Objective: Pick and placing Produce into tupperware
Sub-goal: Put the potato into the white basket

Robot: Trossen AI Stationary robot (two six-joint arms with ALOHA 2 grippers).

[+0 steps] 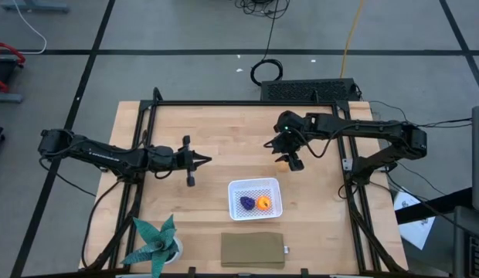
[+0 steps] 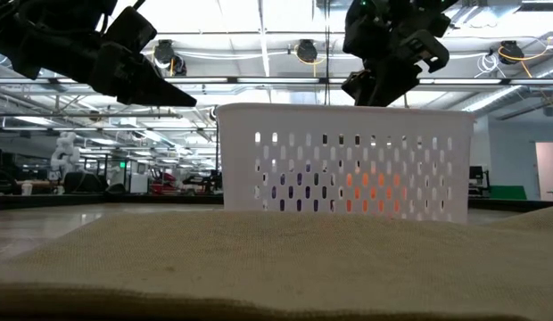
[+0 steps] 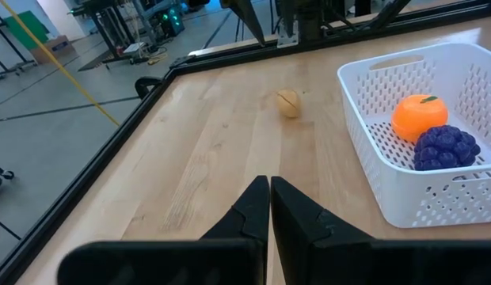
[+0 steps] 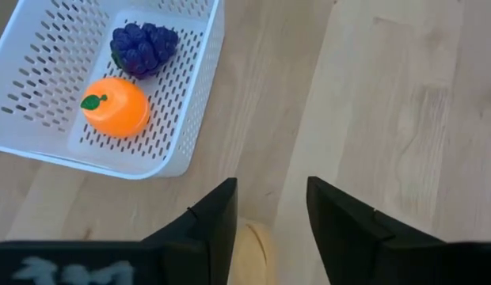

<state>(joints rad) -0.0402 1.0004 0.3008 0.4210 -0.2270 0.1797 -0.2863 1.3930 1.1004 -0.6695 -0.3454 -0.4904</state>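
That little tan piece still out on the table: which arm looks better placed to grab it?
The right. The right gripper hangs open directly over the tan piece, which shows between its fingers. The left gripper is shut and sits farther away, across the table.

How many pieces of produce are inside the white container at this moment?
2: the orange piece and the purple piece lie side by side in the white container. A third, tan piece lies outside on the table, below the right tool.

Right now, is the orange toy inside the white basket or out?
Inside. The orange toy lies on the white basket's mesh floor beside the purple grapes.
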